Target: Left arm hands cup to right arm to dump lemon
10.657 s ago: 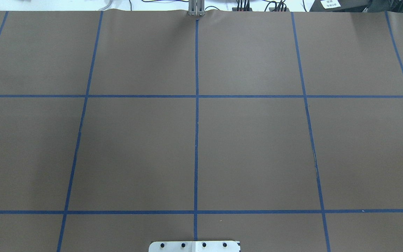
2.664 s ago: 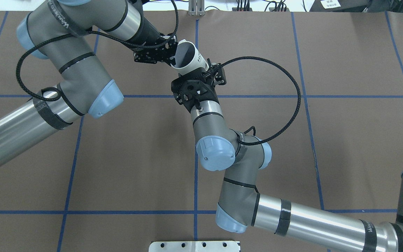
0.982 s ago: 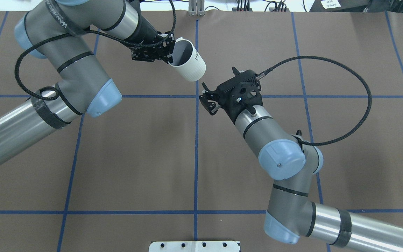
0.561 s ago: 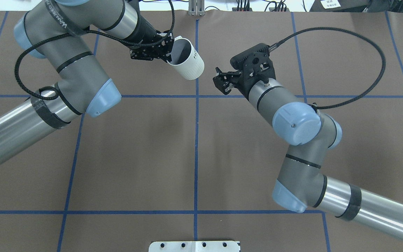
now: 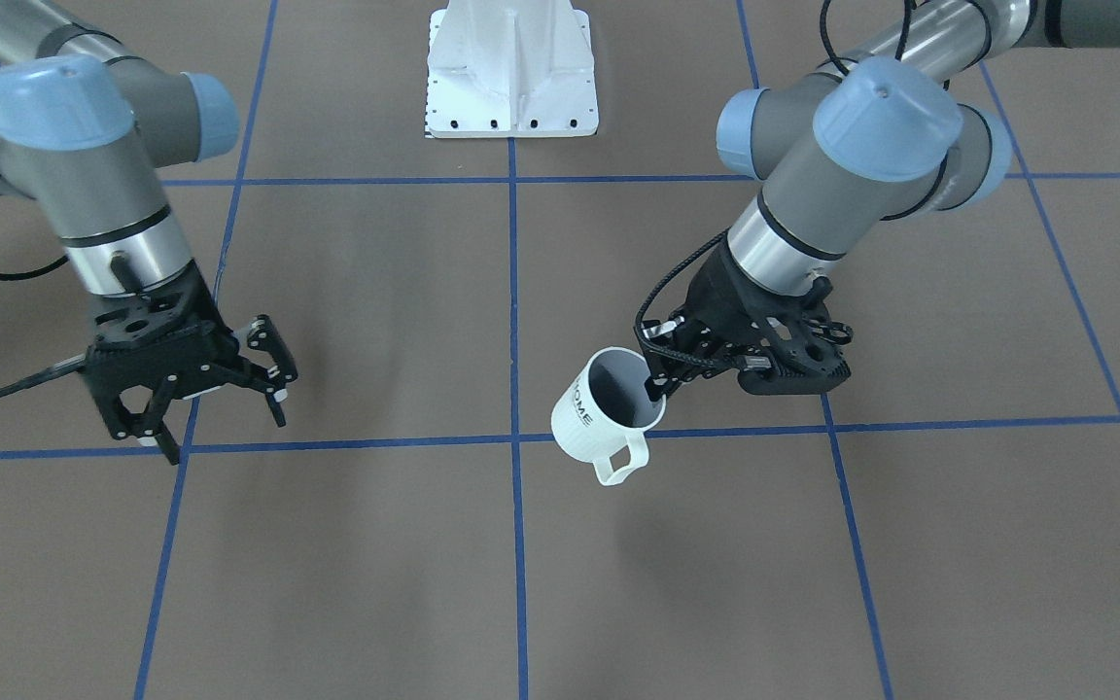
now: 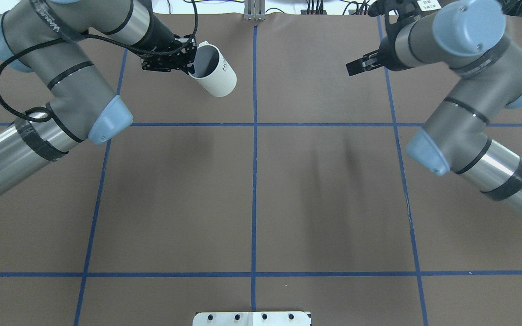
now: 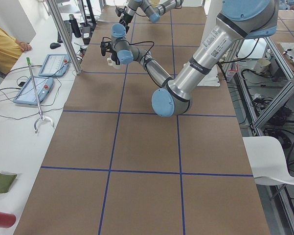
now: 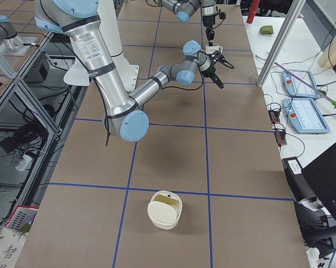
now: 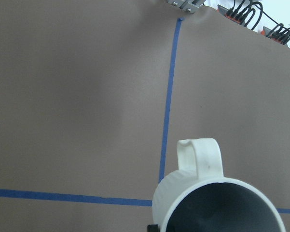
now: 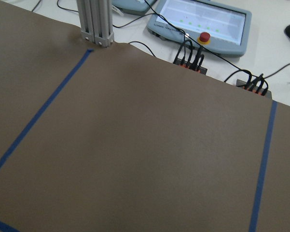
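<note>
Brown paper covers the table, ruled into large squares by blue tape lines. In the overhead view the left arm comes in from the left edge and bends toward the upper middle. The right arm rises from the lower right edge into the upper right corner. A white base plate sits at the top centre of the front-facing view. In the right-side view a cream-coloured container stands on the paper, low in the frame and well apart from both arms.

The cup hangs tilted above the table just right of centre in the front-facing view, with its handle toward the bottom of the frame and its black lettering on the left. In the overhead view it lies upper left of centre. The left wrist view shows its grey inside and its handle at the bottom right. The left gripper pinches the cup's rim, one finger inside the mouth. The right gripper, at the left of the front-facing view, is spread wide and holds nothing.
</note>
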Action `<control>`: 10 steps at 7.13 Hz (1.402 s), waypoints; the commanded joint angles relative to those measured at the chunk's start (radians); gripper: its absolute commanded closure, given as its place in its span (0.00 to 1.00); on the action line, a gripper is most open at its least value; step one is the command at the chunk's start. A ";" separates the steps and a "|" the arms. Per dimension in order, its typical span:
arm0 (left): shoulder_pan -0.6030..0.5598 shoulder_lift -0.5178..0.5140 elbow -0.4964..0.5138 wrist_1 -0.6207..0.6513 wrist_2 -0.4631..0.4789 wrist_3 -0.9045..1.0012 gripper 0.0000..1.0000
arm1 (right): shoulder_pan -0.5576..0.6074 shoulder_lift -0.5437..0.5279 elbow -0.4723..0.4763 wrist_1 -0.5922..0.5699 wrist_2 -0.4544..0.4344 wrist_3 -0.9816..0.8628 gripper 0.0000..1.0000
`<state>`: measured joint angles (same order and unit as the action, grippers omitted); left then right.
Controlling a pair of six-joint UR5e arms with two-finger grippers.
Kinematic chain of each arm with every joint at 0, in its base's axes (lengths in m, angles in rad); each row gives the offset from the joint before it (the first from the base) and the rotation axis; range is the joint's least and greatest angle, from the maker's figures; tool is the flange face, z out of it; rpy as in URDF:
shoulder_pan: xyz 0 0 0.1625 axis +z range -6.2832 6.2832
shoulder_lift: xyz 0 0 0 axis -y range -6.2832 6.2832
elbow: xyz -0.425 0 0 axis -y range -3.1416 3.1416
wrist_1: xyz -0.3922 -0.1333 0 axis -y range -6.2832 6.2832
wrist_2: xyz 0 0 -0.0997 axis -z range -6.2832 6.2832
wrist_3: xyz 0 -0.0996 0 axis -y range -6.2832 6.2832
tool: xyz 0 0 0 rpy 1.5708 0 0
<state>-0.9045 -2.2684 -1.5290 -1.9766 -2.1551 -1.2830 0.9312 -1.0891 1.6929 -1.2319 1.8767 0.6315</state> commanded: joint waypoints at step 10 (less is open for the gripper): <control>-0.211 0.599 -0.130 -0.001 -0.086 0.786 1.00 | 0.479 -0.136 -0.148 -0.376 0.460 -0.688 0.00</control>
<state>-1.1074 -1.7386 -1.5927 -1.9854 -2.2231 -0.5217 1.4018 -1.2109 1.5537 -1.6128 2.3379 -0.0258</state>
